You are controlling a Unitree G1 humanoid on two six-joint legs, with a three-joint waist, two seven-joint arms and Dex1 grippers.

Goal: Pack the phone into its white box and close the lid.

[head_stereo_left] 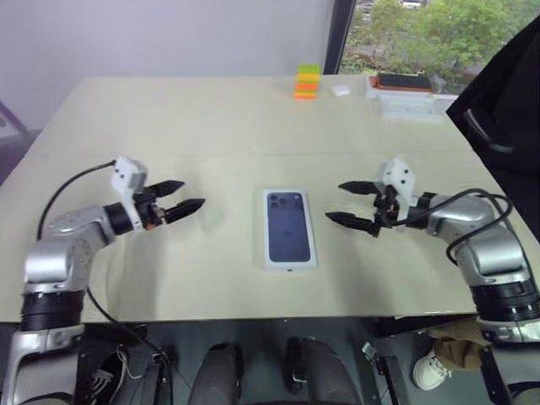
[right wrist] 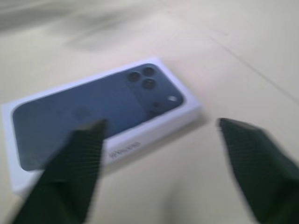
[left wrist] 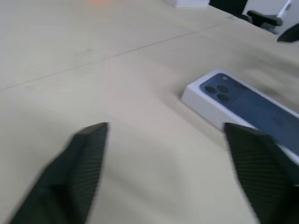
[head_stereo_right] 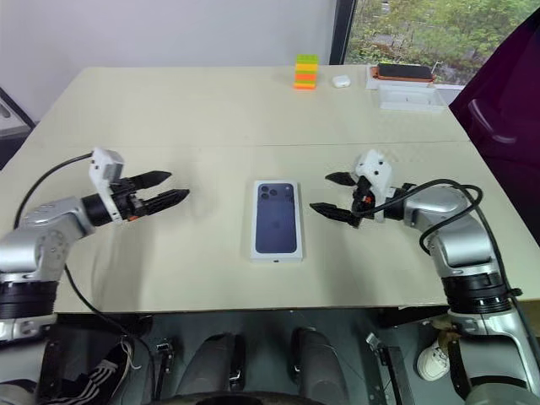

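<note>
Two grippers are seen flanking one closed package on the table (head_stereo_left: 211, 110). On the left, the left gripper (head_stereo_left: 184, 207) is held with its fingers spread and empty, pointing inward, well apart from the lid (head_stereo_left: 289, 228). At the centre the lid, printed face up, is seated over the white box, whose side wall is glimpsed in the right wrist view; the phone itself cannot be seen. Its long axis runs away from the robot. On the right, the right gripper (head_stereo_left: 353, 202) is likewise parted and empty, and is judged the nearer.
</note>
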